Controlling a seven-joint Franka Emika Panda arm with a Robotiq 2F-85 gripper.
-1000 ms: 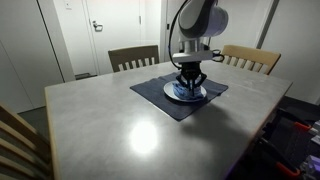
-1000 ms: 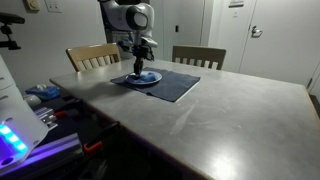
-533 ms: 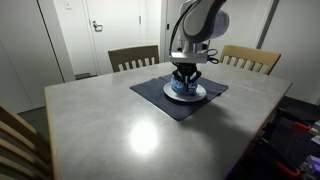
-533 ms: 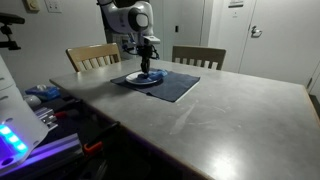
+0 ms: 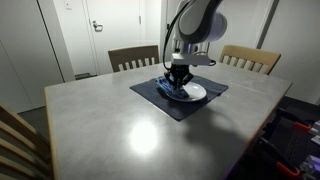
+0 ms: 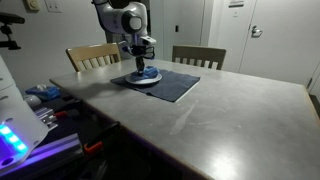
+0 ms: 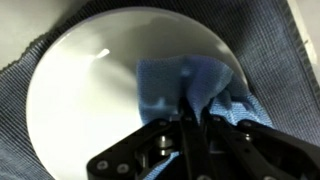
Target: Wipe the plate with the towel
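The Robotiq gripper [image 7: 191, 104] is pinching a fold of the blue towel [image 7: 168, 82], its jaws pressed tight together on the cloth. It is holding the bunched towel down on the white plate [image 7: 85, 95]. From the wrist view, the towel is lying on the part of the plate nearest the fingers and spilling toward the rim there, while most of the plate's face is showing bare. The plate is sitting on a dark navy placemat [image 7: 292, 60] on the grey table [image 5: 110, 130], in front of wooden chairs [image 5: 133, 57].

The towel looks soft and light, so I'd expect it to be dragging and folding over itself rather than sliding flat. A raised fold near its middle seems the best place to hold it, so the cloth trails evenly on both sides. The plate looks hard, smooth and breakable, and nothing is pinning it down except its own weight and the placemat's weave. Pressing hard near the rim could be tipping or skidding it.
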